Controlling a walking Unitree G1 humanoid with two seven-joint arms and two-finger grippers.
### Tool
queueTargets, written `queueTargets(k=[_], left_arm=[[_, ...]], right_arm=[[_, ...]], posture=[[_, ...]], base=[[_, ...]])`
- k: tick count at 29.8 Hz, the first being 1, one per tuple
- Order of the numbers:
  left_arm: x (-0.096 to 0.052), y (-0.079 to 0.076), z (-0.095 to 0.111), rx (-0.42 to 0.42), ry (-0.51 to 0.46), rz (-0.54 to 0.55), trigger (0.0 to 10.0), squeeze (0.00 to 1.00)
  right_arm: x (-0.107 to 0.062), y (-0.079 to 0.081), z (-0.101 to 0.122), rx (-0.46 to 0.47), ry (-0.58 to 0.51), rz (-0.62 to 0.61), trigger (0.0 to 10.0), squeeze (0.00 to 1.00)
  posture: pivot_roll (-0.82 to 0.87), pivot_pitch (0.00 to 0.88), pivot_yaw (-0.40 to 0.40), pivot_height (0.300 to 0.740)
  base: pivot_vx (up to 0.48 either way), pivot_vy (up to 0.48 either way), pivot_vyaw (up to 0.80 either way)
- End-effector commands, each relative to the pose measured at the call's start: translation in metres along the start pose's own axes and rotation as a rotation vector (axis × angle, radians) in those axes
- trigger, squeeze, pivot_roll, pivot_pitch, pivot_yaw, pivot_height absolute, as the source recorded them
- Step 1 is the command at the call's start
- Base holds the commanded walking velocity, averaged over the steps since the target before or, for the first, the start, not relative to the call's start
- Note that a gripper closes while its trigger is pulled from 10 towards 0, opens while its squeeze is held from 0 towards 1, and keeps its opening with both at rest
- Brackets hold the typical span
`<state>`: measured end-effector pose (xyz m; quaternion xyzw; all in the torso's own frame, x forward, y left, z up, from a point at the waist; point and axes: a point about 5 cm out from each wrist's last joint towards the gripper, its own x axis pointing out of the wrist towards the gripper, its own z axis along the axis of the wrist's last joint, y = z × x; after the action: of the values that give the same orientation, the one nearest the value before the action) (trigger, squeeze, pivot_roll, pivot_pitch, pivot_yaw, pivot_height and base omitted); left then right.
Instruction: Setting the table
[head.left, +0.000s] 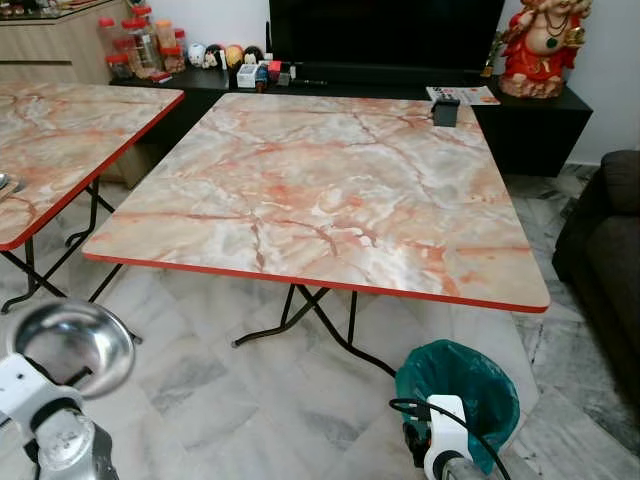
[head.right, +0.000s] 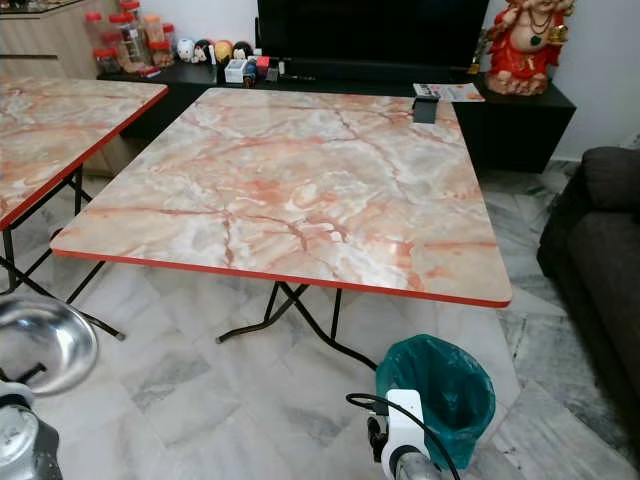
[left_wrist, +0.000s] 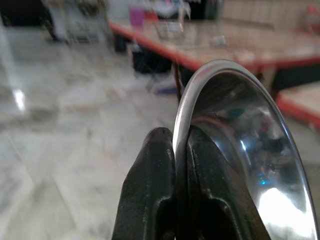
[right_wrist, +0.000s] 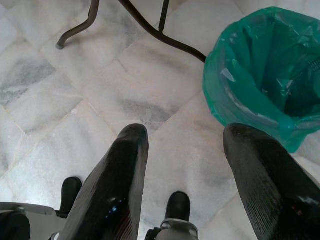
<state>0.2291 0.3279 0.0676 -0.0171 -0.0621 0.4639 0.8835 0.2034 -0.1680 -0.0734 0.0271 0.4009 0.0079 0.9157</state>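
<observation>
The left tool (left_wrist: 175, 165) is clamped on the rim of a shiny round steel bowl (head.left: 72, 345), held at about tabletop height, short of the marble-patterned, red-edged folding bench (head.left: 320, 190). That thin edge pinch could let the bowl swing or slip if the arm jerks while moving it to the bench. The right tool (right_wrist: 187, 165) hangs with its fingers apart above the tiles, just beside a green-lined waste bin (right_wrist: 265, 65), which it could bump.
</observation>
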Motion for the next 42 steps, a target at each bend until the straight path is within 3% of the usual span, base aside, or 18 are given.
queueTargets(k=[1,3,5,7,12,14,16,19,22,25,29,42], left_arm=[[0.014,-0.005,0.036,-0.004,-0.159,0.044,10.0,0.0],[0.022,-0.011,0.064,-0.016,-0.27,0.07,10.0,0.0],[0.024,-0.013,0.071,-0.021,-0.294,0.071,10.0,0.0],[0.027,-0.027,0.095,-0.087,-0.357,0.028,10.0,0.0],[0.025,-0.062,0.116,-0.377,-0.271,-0.154,10.0,0.0],[0.018,-0.09,0.124,-0.494,-0.191,-0.324,10.0,0.0],[0.012,-0.104,0.123,-0.537,-0.15,-0.398,10.0,0.0],[0.008,-0.111,0.122,-0.584,-0.107,-0.447,10.0,0.0],[0.008,-0.11,0.123,-0.59,-0.101,-0.456,10.0,0.0],[-0.04,-0.166,0.093,-0.543,0.104,-0.715,10.0,0.0],[-0.058,-0.185,0.09,-0.57,0.167,-0.782,10.0,0.0],[-0.055,-0.193,0.101,-0.584,0.153,-0.831,10.0,0.0]], right_arm=[[0.001,0.002,0.002,-0.011,0.003,0.007,10.0,0.0],[0.001,0.004,0.001,-0.01,0.004,0.011,10.0,0.0],[0.001,0.005,0.001,-0.01,0.005,0.012,10.0,0.0],[0.001,0.007,0.002,-0.008,0.004,0.016,10.0,0.0],[0.002,0.007,0.003,-0.002,0.0,0.012,10.0,0.0],[0.001,0.006,0.002,0.001,0.0,0.008,10.0,0.0],[0.001,0.006,0.003,0.011,-0.008,0.003,10.0,0.0],[0.001,0.006,0.003,0.014,-0.011,0.001,10.0,0.0],[0.001,0.006,0.003,0.014,-0.011,0.001,10.0,0.0],[0.001,0.003,0.003,0.014,-0.006,-0.011,10.0,0.0],[0.0,0.001,-0.001,0.012,0.016,-0.021,10.0,0.0],[-0.001,-0.001,-0.003,0.002,0.008,-0.025,10.0,0.0]], posture=[[0.1,0.0,-0.007,0.719],[0.11,0.0,-0.005,0.719],[0.11,0.0,-0.005,0.719],[0.11,0.0,0.0,0.719],[0.11,0.0,0.0,0.719],[0.11,0.0,0.0,0.719],[0.09,0.0,0.007,0.719],[0.09,0.0,0.007,0.719],[0.09,0.0,0.007,0.719],[0.07,0.0,0.013,0.719],[0.05,0.0,0.021,0.719],[0.04,0.0,0.033,0.719]], base=[[0.0,0.0,0.0],[0.0,0.0,0.0],[0.0,0.0,0.0],[0.0,0.0,0.0],[0.0,0.0,0.0],[0.0,0.0,0.0],[0.0,0.0,0.0],[0.0,0.0,0.0],[0.0,0.0,0.0],[0.0,0.0,0.0],[0.067,0.0,-0.29],[0.311,0.0,-0.21]])
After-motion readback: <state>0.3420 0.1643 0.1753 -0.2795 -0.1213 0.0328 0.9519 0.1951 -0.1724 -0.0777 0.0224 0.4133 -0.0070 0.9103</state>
